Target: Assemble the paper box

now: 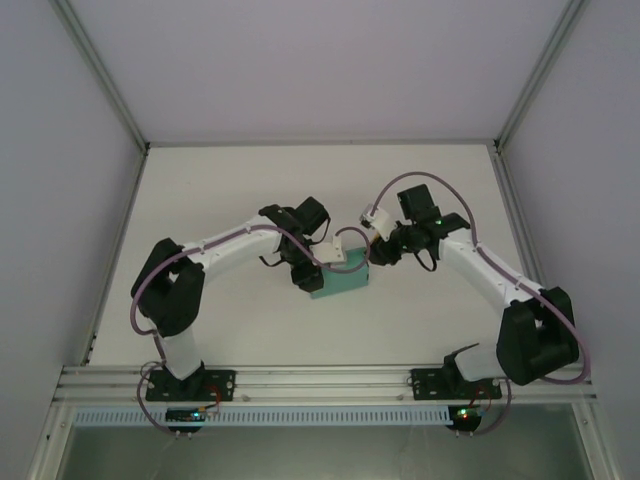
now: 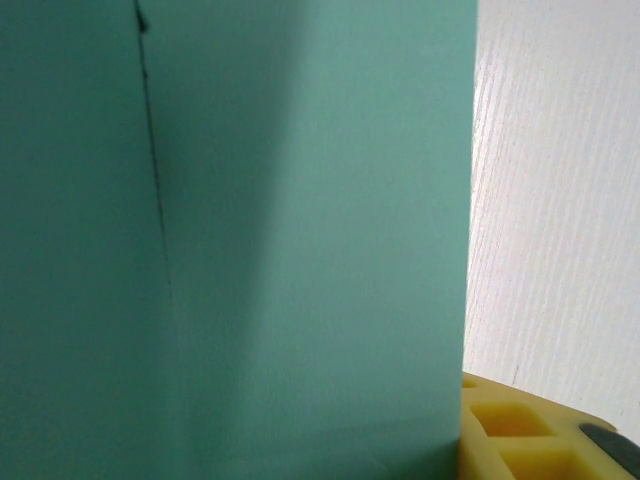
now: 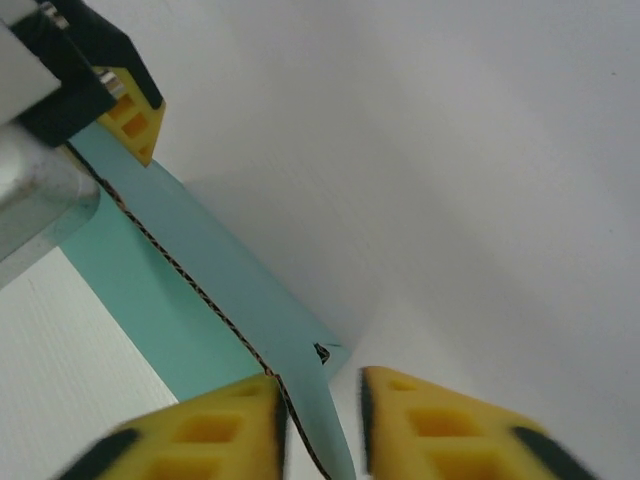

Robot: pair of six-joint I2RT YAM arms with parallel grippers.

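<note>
though plain teal, paper box (image 1: 345, 280)

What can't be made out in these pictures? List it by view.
Top external: the teal thin-card paper box is small and partly under the left tool; flaps unreadable.
Left wrist: box too close, outline cut by the edges; one yellow pad cut off at the bottom, grip unclear.
Right wrist: right tool blurred, cut by the bottom edge; pinch on the card unclear.

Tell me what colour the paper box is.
The paper box is teal, clearest in the left wrist view.
</note>
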